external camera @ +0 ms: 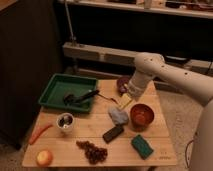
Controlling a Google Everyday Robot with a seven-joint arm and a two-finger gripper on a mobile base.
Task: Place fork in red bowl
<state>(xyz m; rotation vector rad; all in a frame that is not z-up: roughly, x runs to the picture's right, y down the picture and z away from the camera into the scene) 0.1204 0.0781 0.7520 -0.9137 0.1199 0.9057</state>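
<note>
Slim in the handle, with a thin dark metal end, the fork lies on the wooden table to the left of the red bowl and the brighter orange-red bowl. The gripper hovers well above the table, to the right of the fork, with the white arm reaching in from my right. Whether the tool is spread or already closed, I cannot tell from this view; the wrist hides that part.

I judge the fork to be light and stiff, so weight is no worry, but it lies flat against the wood and the handle looks smooth, so it could skid or twist. I would take it across the handle near its middle, not on the thin metal end, which offers little to grip.

The red bowl is close by, just behind the gripper and partly covered by the arm, so the carry should be short. A grey lump lies just beside the fork on the near side, and the green tray with its black utensil is off to my left.
</note>
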